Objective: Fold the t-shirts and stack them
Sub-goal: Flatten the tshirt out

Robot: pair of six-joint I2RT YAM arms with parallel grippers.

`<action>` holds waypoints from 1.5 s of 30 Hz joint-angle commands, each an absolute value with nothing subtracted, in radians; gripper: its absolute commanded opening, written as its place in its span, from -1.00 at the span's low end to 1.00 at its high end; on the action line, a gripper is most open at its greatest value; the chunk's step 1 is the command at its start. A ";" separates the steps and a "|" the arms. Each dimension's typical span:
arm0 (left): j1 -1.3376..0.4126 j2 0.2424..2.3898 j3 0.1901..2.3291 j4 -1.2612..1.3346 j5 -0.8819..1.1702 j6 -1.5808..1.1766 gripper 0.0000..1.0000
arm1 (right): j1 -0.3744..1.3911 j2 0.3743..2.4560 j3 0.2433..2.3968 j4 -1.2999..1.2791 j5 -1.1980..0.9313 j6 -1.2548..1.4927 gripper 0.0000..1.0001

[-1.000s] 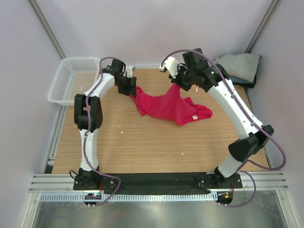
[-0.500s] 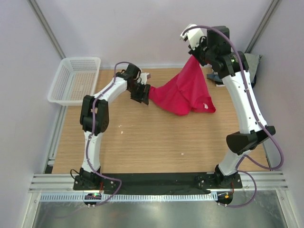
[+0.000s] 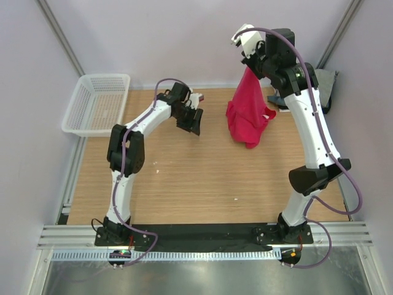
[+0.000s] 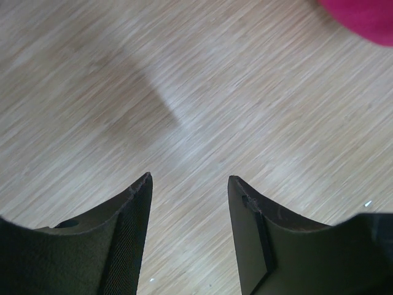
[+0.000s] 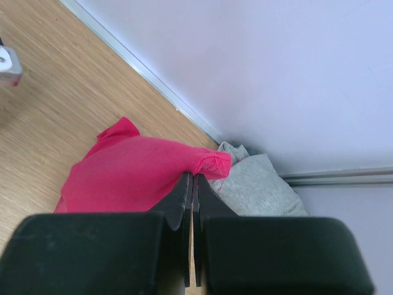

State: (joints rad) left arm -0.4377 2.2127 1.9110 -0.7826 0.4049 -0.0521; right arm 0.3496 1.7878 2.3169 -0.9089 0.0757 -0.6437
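As the top view shows it, right tool: the right tool (image 3: 250, 63) is raised high at 1 o'clock and carries a bright crimson-pink cloth t-shirt (image 3: 247, 114) by one pinched spot. The cloth hangs in a bunched column. Whether its lowest fold touches the pale wooden surface (image 3: 184, 178) cannot be told.
Top view, left tool: the left tool (image 3: 192, 123) sits low near 12 o'clock, apart from the shirt, with nothing in it.
Top view, surroundings: a white plastic mesh basket (image 3: 98, 101) stands at 10 o'clock. A folded pile at 2 o'clock is mostly hidden behind the right arm.
Left wrist view, left tool: its jaws are about half open over bare wood and grip nothing. A crimson corner (image 4: 362, 18) shows at 1 o'clock.
Right wrist view, right tool: the fingers are pressed together, with a small nub of shirt clamped at the tips. The rest of the shirt drapes toward 9 o'clock. A light grey folded t-shirt (image 5: 261, 187) lies just beyond at 3 o'clock, by the wall.
Step in hand: probably opening the shirt out flat before folding.
Doing it well: bring the free tool to a hanging edge or a second corner, grip only one layer, and draw the two holds apart until the cloth is taut. Then lower it toward 6 o'clock, laying the hem down first, well clear of the grey pile.
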 commanded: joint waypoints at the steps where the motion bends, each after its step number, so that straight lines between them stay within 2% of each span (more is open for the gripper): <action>1: -0.463 2.238 1.994 -0.721 0.440 -0.072 0.08 | 0.357 1.760 2.379 -0.864 0.066 -0.627 -0.97; 7: -0.462 2.434 2.267 -0.700 0.535 -0.035 0.19 | 0.357 1.706 2.280 -0.887 0.081 -0.647 -0.98; 12: -0.420 2.591 2.385 -0.456 0.641 -0.161 0.22 | 0.351 1.642 2.189 -0.890 0.104 -0.657 -0.98; 16: -0.423 2.638 2.391 -0.289 0.684 -0.255 0.24 | 0.334 1.615 2.158 -0.896 0.101 -0.653 -0.98; 22: -0.460 2.692 2.387 -0.174 0.753 -0.365 0.25 | 0.293 1.560 2.085 -0.913 0.080 -0.624 -0.98; 30: -0.541 2.784 2.460 -0.080 0.727 -0.477 0.21 | 0.239 1.488 1.960 -0.930 0.078 -0.600 -0.97; 33: -0.560 2.796 2.460 -0.084 0.707 -0.491 0.12 | 0.201 1.477 1.956 -0.933 0.052 -0.577 -0.98; 35: -0.563 2.790 2.454 -0.086 0.687 -0.491 -0.06 | 0.180 1.473 1.956 -0.933 0.038 -0.566 -0.98; 36: -0.561 2.787 2.442 -0.089 0.681 -0.486 -0.43 | 0.175 1.473 1.956 -0.931 0.034 -0.561 -0.97; 38: -0.557 2.764 2.422 -0.098 0.667 -0.479 -0.95 | 0.161 1.473 1.957 -0.930 0.023 -0.557 -0.98; 39: -0.554 2.751 2.413 -0.107 0.658 -0.479 -1.00 | 0.161 1.473 1.957 -0.928 0.021 -0.554 -0.98; 43: -0.512 2.642 2.390 -0.182 0.653 -0.460 -1.00 | 0.156 1.480 1.976 -0.923 0.023 -0.561 -0.97; 45: -0.465 2.515 2.388 -0.262 0.649 -0.405 -1.00 | 0.156 1.482 1.993 -0.913 0.055 -0.577 -0.98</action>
State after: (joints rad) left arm -0.5373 2.7457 2.3753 -0.1978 0.6651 -0.4599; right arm 0.1596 1.5169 1.9480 -0.9653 0.0326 -0.5732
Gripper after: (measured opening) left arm 0.009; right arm 0.029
